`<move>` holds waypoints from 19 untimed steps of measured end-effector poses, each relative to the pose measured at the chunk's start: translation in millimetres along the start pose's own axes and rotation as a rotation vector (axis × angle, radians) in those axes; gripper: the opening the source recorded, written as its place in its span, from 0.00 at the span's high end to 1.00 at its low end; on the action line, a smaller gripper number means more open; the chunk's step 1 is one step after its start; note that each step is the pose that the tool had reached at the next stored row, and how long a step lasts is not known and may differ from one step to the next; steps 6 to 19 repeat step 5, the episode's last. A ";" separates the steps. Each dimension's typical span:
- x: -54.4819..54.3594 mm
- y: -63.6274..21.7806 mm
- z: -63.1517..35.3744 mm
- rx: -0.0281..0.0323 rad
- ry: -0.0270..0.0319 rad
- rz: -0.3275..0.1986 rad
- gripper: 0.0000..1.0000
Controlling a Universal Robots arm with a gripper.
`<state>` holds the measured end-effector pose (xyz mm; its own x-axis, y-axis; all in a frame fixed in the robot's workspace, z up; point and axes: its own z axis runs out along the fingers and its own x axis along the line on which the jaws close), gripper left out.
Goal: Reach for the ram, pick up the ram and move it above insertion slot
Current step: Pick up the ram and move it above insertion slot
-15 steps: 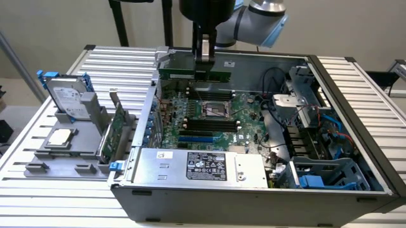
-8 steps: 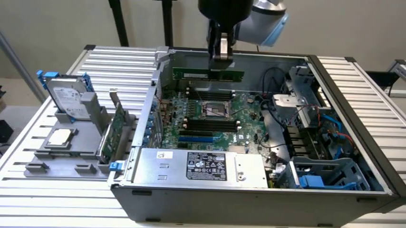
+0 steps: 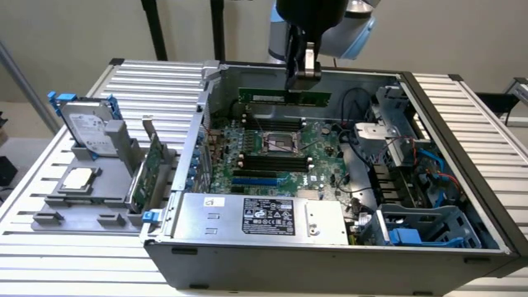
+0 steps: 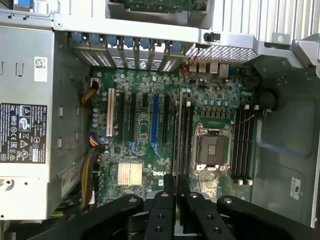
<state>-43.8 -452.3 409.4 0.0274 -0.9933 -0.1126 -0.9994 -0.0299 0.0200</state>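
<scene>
Landmark: open grey metal computer case (image 3: 462, 247), on the slatted metal table (image 3: 157, 83).
Inside: green motherboard (image 3: 272, 154), behind the boxy grey power supply (image 3: 256, 216).
Above motherboard: long thin green ram stick (image 3: 285, 97), held in black gripper (image 3: 302, 74).
Beside case, exterior view's left: grey hard drive (image 3: 89, 129), green expansion card (image 3: 148, 170).

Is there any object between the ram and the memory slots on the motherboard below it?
Nothing visible. The tool holds the ram edge-down over the open case, above the motherboard. In the wrist view the ram runs along the memory slots beside the CPU socket, with only open air between.
</scene>
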 end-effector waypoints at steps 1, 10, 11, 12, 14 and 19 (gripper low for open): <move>0.0 0.0 0.0 0.0000 0.0000 0.000 0.86; 0.0 0.0 0.0 0.0000 0.0000 0.000 0.86; 0.0 0.0 0.0 0.0000 0.0000 0.000 0.86; 0.0 0.0 0.0 0.0000 0.0000 0.000 0.86; 0.0 0.0 0.0 0.0000 0.0000 0.000 0.86; 0.0 0.0 0.0 0.0000 0.0000 0.000 0.86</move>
